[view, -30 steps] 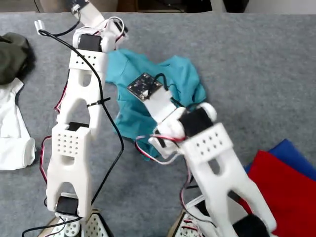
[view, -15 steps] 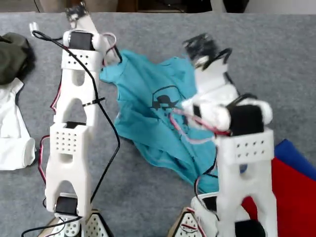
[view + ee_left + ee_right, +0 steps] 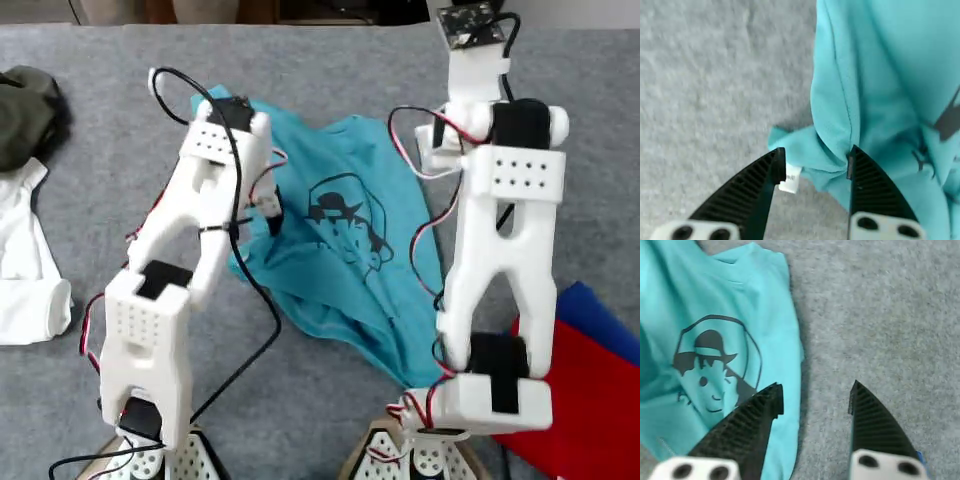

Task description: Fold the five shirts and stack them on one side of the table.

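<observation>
A teal shirt with a dark printed cartoon face was spread, rumpled, across the middle of the grey counter, between the two white arms.

The left claw was lowered onto the edge of the shirt nearest the left arm. Its black fingers were held apart, and a bunched fold of teal cloth with a small white label was straddled between them. One finger was pressed against the fold and the other sat just beside the label. The cloth was not yet gripped.

The right claw was held above the shirt's opposite edge with its fingers spread wide and nothing between them. One finger was placed over the teal cloth near the printed face, the other over bare counter.

A dark green shirt and a white shirt were heaped at the counter's left edge. A red shirt was laid on a blue shirt near the right arm's base.
</observation>
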